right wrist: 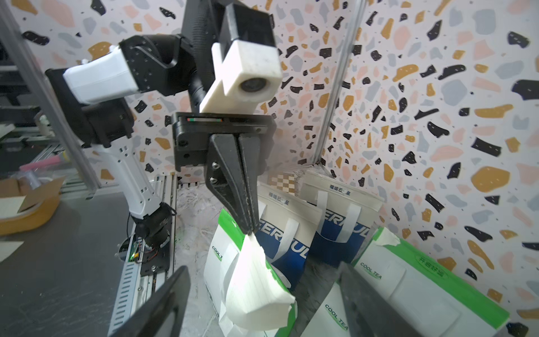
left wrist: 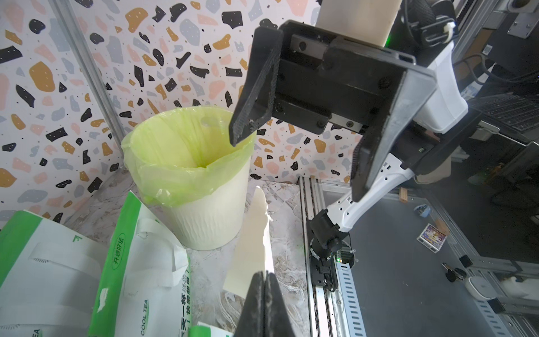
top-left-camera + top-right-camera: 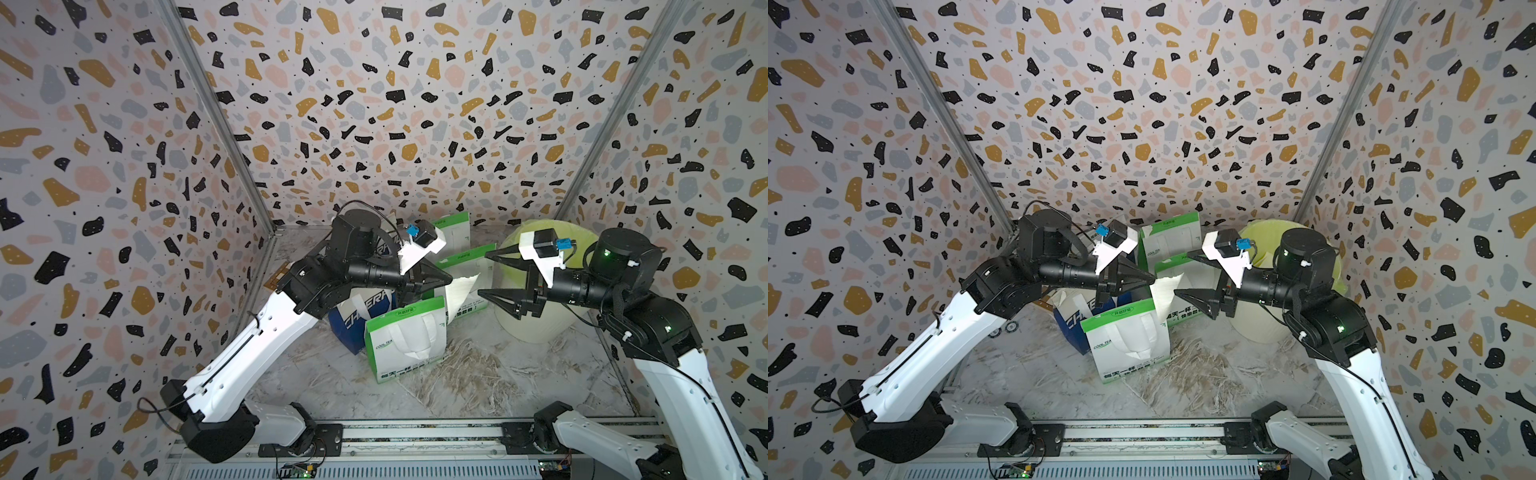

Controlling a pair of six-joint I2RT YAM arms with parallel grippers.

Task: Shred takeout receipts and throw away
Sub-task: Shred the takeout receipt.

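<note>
One receipt piece is all I can make out: a cream slip with faint ruled lines and a ragged torn edge. It hangs from the left gripper, whose jaws are pinched tight on its top corner. In both top views the black fingers cover that pinch point, so you only see the paper drooping below, over the bags and near the bin.

The right gripper faces it with jaws spread wide and nothing in them, close by but not on the paper. Its arm cuts off a good chunk of the bin from above. From the left wrist I can see down into the yellow-green liner, but I can't tell what's at the bottom.

The blue bags are mostly hidden behind the left arm and the front one of the green bags. Can't see inside any bag.

The tabletop is a marble-look sheet, grey-white with brownish veins. The walls are terrazzo print: black, mustard, pink and grey blobs. The bin is a tapered off-white tub with thin, crinkly plastic folded over its rim. The bags are flat paper with white ribbon handles.
</note>
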